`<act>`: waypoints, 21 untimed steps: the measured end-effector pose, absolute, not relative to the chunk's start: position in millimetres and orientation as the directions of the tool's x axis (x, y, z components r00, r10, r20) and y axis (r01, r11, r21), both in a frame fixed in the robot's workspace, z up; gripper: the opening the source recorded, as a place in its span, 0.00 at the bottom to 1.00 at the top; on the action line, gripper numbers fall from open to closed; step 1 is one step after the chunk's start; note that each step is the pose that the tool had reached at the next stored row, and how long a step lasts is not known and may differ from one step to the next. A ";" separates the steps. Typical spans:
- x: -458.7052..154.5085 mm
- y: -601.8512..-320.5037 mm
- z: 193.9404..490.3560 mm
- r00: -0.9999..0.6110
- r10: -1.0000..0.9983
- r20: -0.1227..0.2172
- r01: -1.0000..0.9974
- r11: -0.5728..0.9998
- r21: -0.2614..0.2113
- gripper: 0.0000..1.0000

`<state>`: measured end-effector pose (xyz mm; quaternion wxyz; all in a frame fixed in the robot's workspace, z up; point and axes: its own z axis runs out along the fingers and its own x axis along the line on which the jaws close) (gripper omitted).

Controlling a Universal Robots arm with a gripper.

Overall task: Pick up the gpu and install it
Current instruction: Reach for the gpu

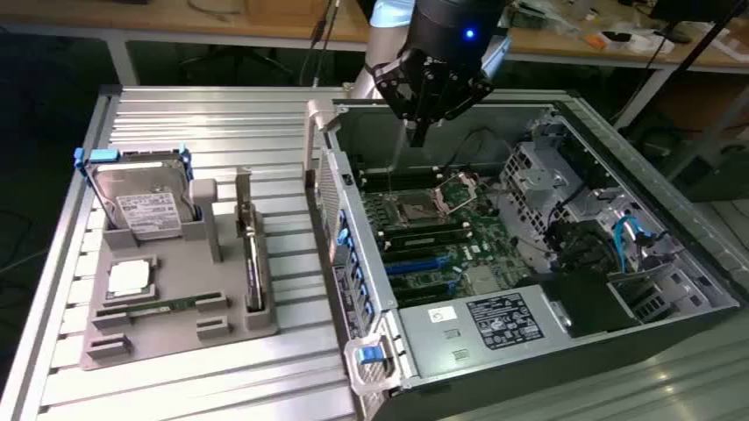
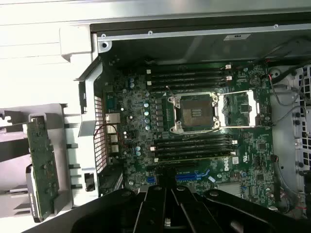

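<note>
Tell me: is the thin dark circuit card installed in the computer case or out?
Out: the thin dark circuit card stands on edge in the grey plastic holder, beside the open metal computer case.

Holder tray (image 1: pixel 223 338) on table (image 1: pixel 234 123), exterior view's left; computer case (image 1: pixel 351 219) just beside, on the right. In tray: hard drive (image 1: pixel 146 206) far end, memory stick (image 1: pixel 158 307) near end, gpu (image 1: pixel 253 263) on edge along case side. Motherboard (image 1: pixel 433 237) inside case, gripper (image 1: pixel 418 132) above it.

claw (image 1: pixel 417 132) closed, above open computer case (image 1: pixel 331 184) | gpu (image 1: pixel 252 263) on edge in grey tray (image 1: pixel 164 331)
</note>
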<state>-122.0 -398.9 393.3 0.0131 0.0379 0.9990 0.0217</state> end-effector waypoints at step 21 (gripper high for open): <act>-129.3 -398.9 393.1 -0.997 0.071 -0.024 0.070 0.997 0.044 0.11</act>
